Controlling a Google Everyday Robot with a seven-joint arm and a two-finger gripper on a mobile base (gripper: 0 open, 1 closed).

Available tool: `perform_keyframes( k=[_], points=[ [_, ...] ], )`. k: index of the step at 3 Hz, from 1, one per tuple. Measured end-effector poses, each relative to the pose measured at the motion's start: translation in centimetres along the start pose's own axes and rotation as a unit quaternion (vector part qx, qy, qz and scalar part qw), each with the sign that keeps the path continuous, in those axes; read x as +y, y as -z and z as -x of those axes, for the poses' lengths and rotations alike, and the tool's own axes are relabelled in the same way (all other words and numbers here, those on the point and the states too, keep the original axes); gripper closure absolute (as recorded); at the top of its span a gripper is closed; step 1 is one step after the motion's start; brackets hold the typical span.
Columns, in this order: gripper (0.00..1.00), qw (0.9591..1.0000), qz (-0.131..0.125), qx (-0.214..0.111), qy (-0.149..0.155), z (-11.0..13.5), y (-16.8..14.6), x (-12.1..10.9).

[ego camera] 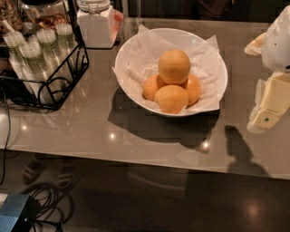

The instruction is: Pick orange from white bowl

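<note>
The orange [174,66], round and pale yellow-orange, sits on top of three slightly smaller, deeper-orange fruits [171,99] in the white bowl [119,68]. The bowl is wide, lined with crinkled white paper, and stands at the middle of the grey table. My gripper [268,108], cream-coloured below a white arm housing [278,43], hangs at the right edge of the view, to the right of the bowl and apart from it. It holds nothing that I can see. Part of it is cut off by the frame edge.
A black wire rack [59,93] with stacks of plastic cups stands at the left. A white lidded jar [95,25] and a glass jar of snacks [43,13] stand behind it. The table's front edge [145,163] runs across; cables [45,204] lie on the floor below.
</note>
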State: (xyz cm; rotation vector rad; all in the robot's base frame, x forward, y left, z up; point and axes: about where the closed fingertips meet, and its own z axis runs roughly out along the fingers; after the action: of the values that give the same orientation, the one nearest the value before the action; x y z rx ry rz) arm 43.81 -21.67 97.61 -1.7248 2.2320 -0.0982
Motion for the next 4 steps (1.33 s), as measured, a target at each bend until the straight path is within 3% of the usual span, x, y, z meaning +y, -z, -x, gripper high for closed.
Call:
perform_keyframes(
  k=[1, 3, 4],
  points=[
    [0.0, 1.0, 0.0, 0.0, 0.0, 0.0, 0.0, 0.0],
    [0.0, 0.9983, 0.016, -0.056, 0.002, 3.1, -0.6, -2.0],
    [0.0, 0.9982, 0.016, -0.058, 0.002, 3.2, -0.6, -2.1]
  ],
)
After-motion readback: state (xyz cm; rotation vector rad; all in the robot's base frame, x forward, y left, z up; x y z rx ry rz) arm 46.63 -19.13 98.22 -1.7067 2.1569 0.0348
